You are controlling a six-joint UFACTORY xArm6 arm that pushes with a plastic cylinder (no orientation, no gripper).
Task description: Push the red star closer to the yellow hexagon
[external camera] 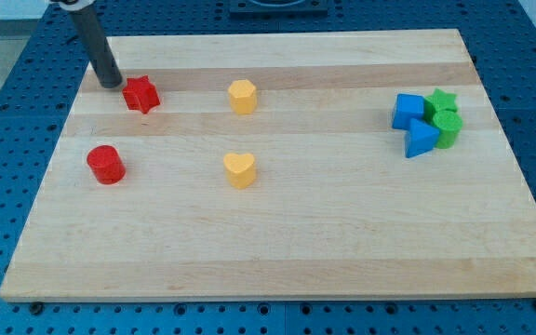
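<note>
While my tip sat just left of the red star-shaped block, the yellow hexagonal block lay rightward on the wooden counter; no claw showed.

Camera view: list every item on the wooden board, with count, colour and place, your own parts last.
Wooden board: one, light wood, fills most of the view.
Red star block: one, red, upper left.
Red cylinder block: one, red, left, below the star.
Yellow hexagon block: one, yellow, upper centre-left.
Yellow heart block: one, yellow, below the hexagon.
Blue blocks: two, a cube and a triangular one, right cluster.
Green blocks: two, a star and a rounded one, same cluster.
My tip: one, dark rod, just left of the red star.
</note>
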